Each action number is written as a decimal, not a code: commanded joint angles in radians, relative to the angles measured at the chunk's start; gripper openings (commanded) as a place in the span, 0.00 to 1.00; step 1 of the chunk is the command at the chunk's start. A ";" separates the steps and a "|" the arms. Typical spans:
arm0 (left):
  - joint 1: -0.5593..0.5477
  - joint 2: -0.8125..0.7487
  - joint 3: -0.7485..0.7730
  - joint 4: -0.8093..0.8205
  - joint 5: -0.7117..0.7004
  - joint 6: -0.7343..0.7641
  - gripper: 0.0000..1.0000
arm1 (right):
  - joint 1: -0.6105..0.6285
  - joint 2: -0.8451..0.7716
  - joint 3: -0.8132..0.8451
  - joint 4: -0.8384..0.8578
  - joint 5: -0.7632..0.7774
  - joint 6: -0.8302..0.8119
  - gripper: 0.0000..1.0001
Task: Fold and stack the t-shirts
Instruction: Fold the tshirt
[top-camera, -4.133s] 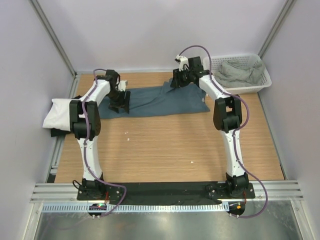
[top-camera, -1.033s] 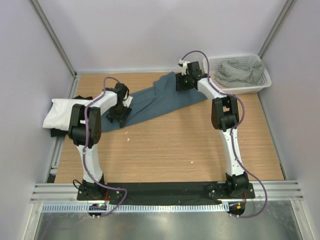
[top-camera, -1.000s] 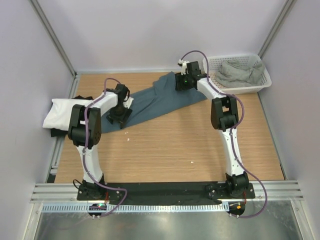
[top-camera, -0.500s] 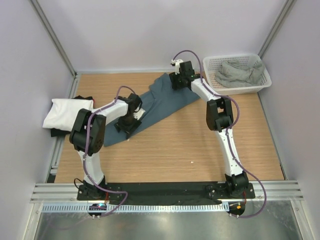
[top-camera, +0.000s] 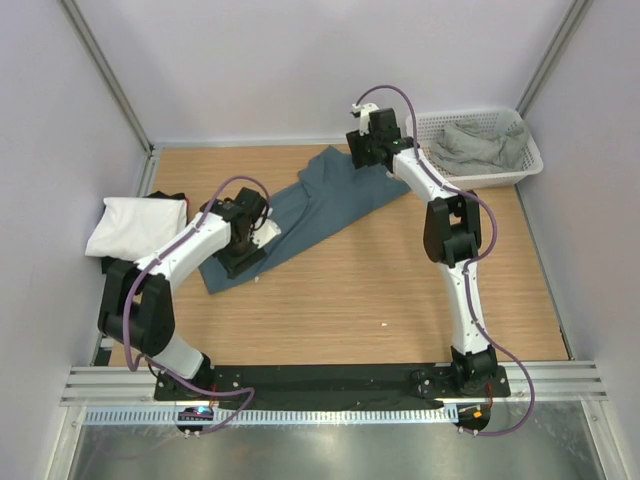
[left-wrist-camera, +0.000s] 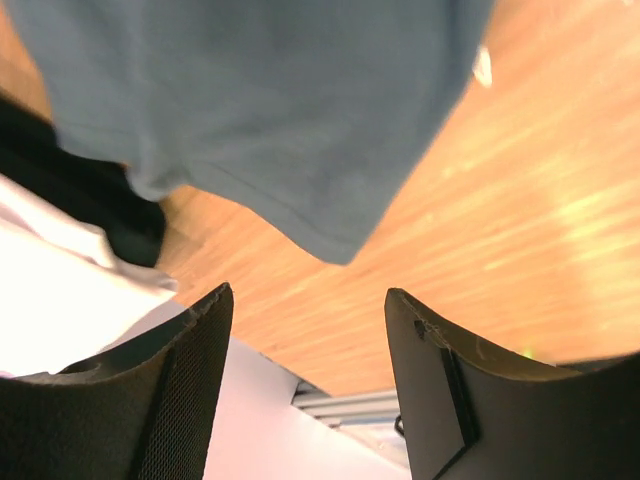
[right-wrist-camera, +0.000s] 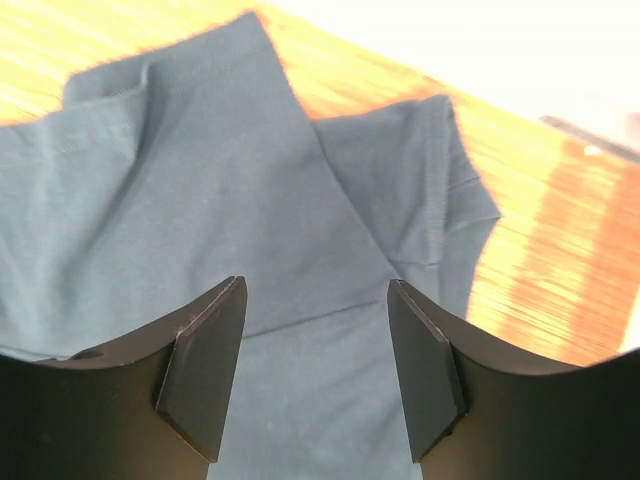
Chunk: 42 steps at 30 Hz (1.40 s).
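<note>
The slate-blue t-shirt (top-camera: 320, 205) lies slantwise on the table, half folded, its low end near the front left. My left gripper (top-camera: 242, 256) hovers over that end, open and empty; in the left wrist view the left gripper (left-wrist-camera: 308, 295) frames bare wood below the shirt's corner (left-wrist-camera: 335, 235). My right gripper (top-camera: 364, 150) is open above the shirt's far end, and in the right wrist view the right gripper (right-wrist-camera: 316, 283) has blue cloth (right-wrist-camera: 250, 200) beneath it. A folded white t-shirt (top-camera: 135, 225) rests on a black t-shirt (top-camera: 112, 266) at the left edge.
A white mesh basket (top-camera: 530, 163) at the back right holds the crumpled grey-green t-shirt (top-camera: 478, 145). Bare wooden table (top-camera: 350, 290) stretches in front of the blue shirt. Walls close in on the left, the right and the back.
The left gripper has come toward the near edge with the arm's elbow swung out left, and the blue shirt's low end now lies nearer the front. The right gripper has drawn slightly back.
</note>
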<state>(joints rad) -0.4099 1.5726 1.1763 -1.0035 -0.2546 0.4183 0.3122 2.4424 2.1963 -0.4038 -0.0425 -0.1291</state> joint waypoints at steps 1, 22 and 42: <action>0.006 -0.014 -0.056 -0.063 0.004 0.128 0.64 | -0.001 -0.091 -0.021 0.013 0.006 0.005 0.65; 0.100 0.194 -0.089 0.048 0.080 0.241 0.57 | -0.002 -0.128 -0.136 0.017 0.038 -0.044 0.65; 0.057 0.194 -0.024 -0.139 0.261 0.232 0.00 | -0.008 -0.236 -0.299 -0.030 0.178 -0.041 0.65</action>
<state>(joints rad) -0.3378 1.7973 1.1179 -1.0794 -0.0505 0.6407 0.3073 2.3184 1.9190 -0.4347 0.1146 -0.1814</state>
